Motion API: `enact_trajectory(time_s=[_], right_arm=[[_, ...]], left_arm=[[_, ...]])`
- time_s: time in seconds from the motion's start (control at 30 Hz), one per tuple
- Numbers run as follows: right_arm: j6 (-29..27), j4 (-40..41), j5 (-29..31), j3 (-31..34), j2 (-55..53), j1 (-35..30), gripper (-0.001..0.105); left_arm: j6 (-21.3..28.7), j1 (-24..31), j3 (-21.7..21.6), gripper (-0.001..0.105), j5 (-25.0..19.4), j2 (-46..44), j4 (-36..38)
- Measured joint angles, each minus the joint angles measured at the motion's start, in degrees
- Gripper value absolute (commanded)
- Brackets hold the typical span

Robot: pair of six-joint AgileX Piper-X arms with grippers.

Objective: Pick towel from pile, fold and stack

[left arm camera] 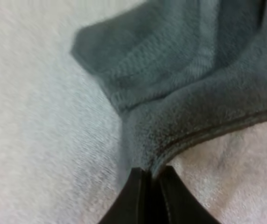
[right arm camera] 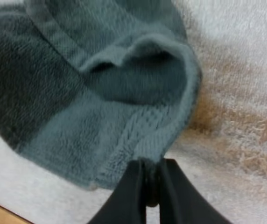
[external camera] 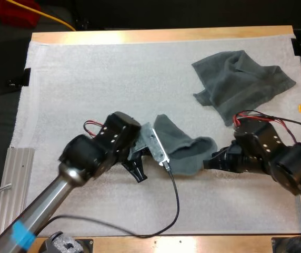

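From above, the left arm (external camera: 87, 153) reaches in from the near left and the right arm (external camera: 277, 153) from the right. Both are high over the white mat (external camera: 87, 89), at either end of a bunched towel (external camera: 184, 150) in the mat's near middle. A second crumpled towel (external camera: 242, 81) lies far right. At the left wrist, the left gripper (left arm camera: 150, 175) is clamped on the bunched towel's hem. At the right wrist, the right gripper (right arm camera: 150, 179) pinches a folded edge of it.

The left arm's wrist (external camera: 116, 136) hides the left edge of the held towel (external camera: 184, 150) in the high view. At the left gripper (left arm camera: 152, 172) and right gripper (right arm camera: 151, 164), the pinched towel edge is concealed inside the grip. The towel body runs past both wrist views' borders.
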Motion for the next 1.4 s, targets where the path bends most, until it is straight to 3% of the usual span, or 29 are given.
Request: enact_trajectory(time_s=[0.3, 0.5, 0.67, 1.1, 1.4], right_arm=[[3.95, 1.13, -6.81, -0.51, -2.96, 0.0, 0.001], [5.67, 1.21, -12.19, -6.81, -3.06, 0.0, 0.001], [5.8, 1.05, -12.42, -10.66, -3.37, 0.0, 0.001], [5.04, 5.97, -11.78, -11.84, -3.43, 0.0, 0.001], [2.87, 13.11, -5.38, -15.25, -3.6, 4.76, 0.001]], left_arm=[[-2.51, 0.0, -4.6, 0.0, 1.27, -5.7, 3.99], [-4.35, 0.0, -8.02, 0.0, 3.33, -8.0, 5.57], [-5.06, 0.0, -9.71, 0.0, 3.33, -9.09, 5.75], [-6.38, 0.0, -12.36, 0.0, 5.03, -9.22, 9.52], [-6.73, 0.0, -12.37, 0.0, 6.88, -9.3, 14.27]])
